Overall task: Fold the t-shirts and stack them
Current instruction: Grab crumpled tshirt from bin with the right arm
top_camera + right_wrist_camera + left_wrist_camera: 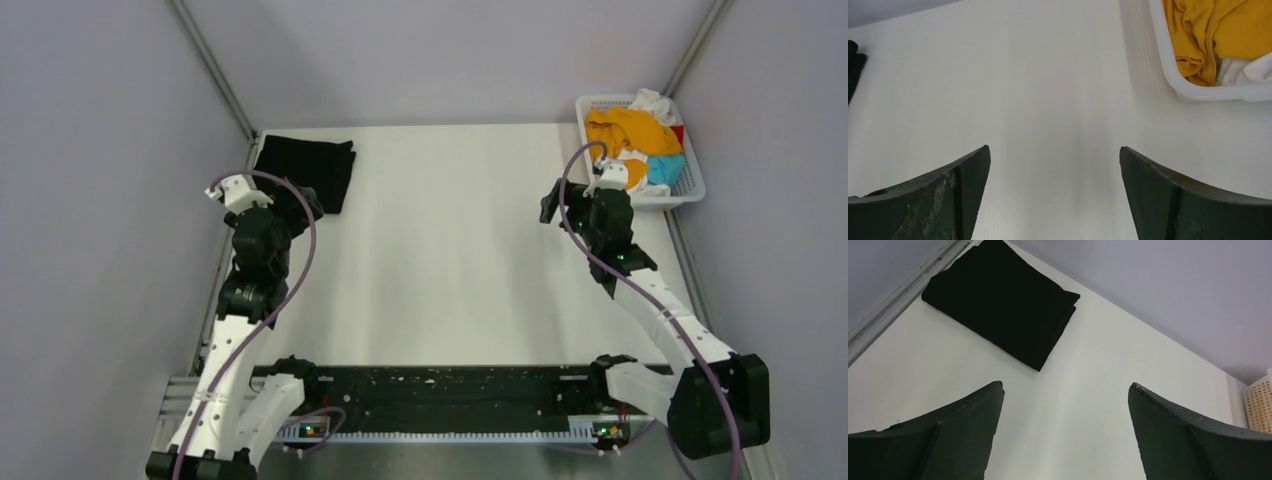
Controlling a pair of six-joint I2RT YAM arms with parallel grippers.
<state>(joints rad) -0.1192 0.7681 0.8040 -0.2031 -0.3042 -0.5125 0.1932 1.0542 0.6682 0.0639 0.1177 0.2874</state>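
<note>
We count five shirts. One black shirt [305,172] lies folded flat at the far left corner of the surface [450,250], alone. The other four are crumpled together in the single basket [694,190] at the far right edge: one orange shirt [630,128] on top, one white shirt [655,100], one blue shirt [665,165] and one red shirt [679,133].

There are two arms. The left gripper [1065,387] hangs near the black shirt with its fingers wide apart and nothing between them. The right gripper [1054,148] stands just as wide over bare surface beside the basket.

Of the red shirt we see only a sliver. The right arm's wrist covers the basket's near corner from above, and the left arm overlaps the black shirt's near edge. The right wrist view cuts the basket off.
</note>
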